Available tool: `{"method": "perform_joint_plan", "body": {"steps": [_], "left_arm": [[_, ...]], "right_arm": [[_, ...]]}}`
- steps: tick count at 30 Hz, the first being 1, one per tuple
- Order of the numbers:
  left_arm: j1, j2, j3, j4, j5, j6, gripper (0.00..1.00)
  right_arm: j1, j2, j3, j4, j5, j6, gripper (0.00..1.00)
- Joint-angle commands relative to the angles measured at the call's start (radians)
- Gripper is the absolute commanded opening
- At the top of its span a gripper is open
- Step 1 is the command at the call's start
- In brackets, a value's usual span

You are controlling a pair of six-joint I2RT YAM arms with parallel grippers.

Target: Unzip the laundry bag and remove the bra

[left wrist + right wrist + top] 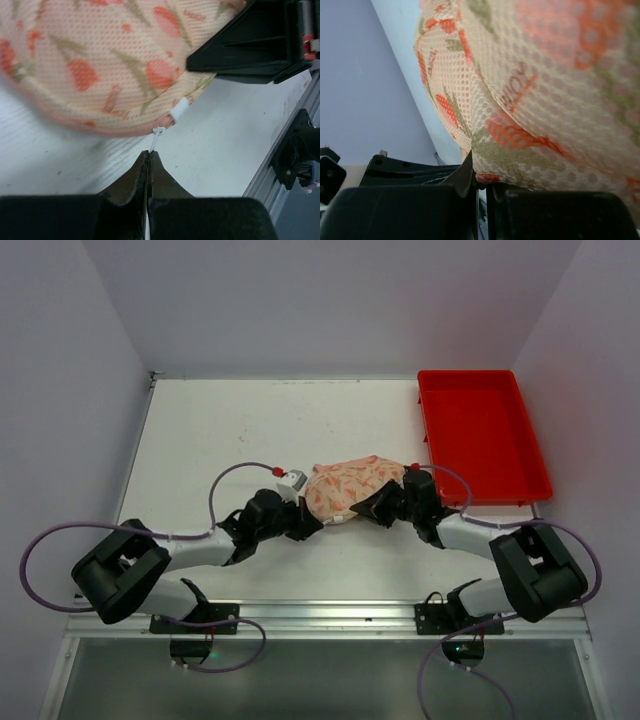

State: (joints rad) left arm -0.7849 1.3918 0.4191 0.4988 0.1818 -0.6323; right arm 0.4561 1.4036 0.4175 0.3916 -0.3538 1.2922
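Closest to my left wrist camera are the left gripper's [148, 156] two black fingers [127, 182], pressed flat together with the thin white zipper pull [156, 140] running straight into the seam between their tips. I read that as a pinch on the pull, though how much of it is caught is hidden.

The pull hangs off the near rim of the laundry bag [100, 65], just beside a small white tab [180, 109] at the zip's end. From above, the bag lies mid-table between the two arms. Its long axis runs left to right and tilts slightly away toward the right. I cannot see the bra in any view; I judge it is inside, since the case looks closed and full.

On the other side, the right gripper [479, 182] has its fingers nearly together on the bag's lower hem, clamping floral mesh.

What matters next, as I judge it: the slider sits directly ahead of the left fingertips, with the tab on its right. The pull should therefore travel along the rim away from that tab while the right arm anchors the bag. White table [225, 135] lies bare below; the red tray [480, 430] sits well apart at the far right.
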Motion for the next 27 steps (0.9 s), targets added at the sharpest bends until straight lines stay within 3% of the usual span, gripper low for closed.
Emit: {"method": "perform_joint_plan", "body": {"steps": [1, 11, 14, 16, 17, 20, 23, 24, 25, 27], "left_arm": [[0.067, -0.06, -0.04, -0.089, -0.091, 0.032, 0.0], [0.176, -0.137, -0.042, -0.224, -0.177, 0.123, 0.0], [0.165, -0.149, -0.037, -0.183, -0.078, 0.132, 0.0], [0.115, -0.194, -0.042, -0.169, -0.079, 0.123, 0.0], [0.096, -0.207, -0.042, -0.164, -0.099, 0.118, 0.0], [0.056, -0.22, -0.042, -0.129, -0.096, 0.083, 0.0], [0.053, -0.201, -0.028, -0.147, -0.146, 0.06, 0.01], [0.053, -0.198, -0.034, -0.151, -0.165, 0.053, 0.1], [0.053, -0.2, -0.042, -0.149, -0.174, 0.045, 0.25], [0.053, -0.209, -0.061, -0.149, -0.226, 0.036, 0.43]], "right_arm": [[-0.068, -0.064, 0.085, -0.156, -0.034, -0.147, 0.0], [-0.134, 0.049, 0.374, -0.503, -0.293, -0.53, 0.0], [-0.132, 0.119, 0.458, -0.562, -0.329, -0.6, 0.03], [-0.12, 0.133, 0.504, -0.568, -0.3, -0.61, 0.24], [-0.114, 0.127, 0.51, -0.562, -0.277, -0.605, 0.54], [-0.082, 0.103, 0.5, -0.525, -0.197, -0.574, 0.81], [-0.082, 0.086, 0.455, -0.497, -0.157, -0.539, 0.89], [-0.08, 0.077, 0.439, -0.493, -0.134, -0.535, 0.92], [-0.08, 0.069, 0.428, -0.485, -0.128, -0.53, 0.95], [-0.074, 0.049, 0.382, -0.45, -0.131, -0.501, 0.98]]}}
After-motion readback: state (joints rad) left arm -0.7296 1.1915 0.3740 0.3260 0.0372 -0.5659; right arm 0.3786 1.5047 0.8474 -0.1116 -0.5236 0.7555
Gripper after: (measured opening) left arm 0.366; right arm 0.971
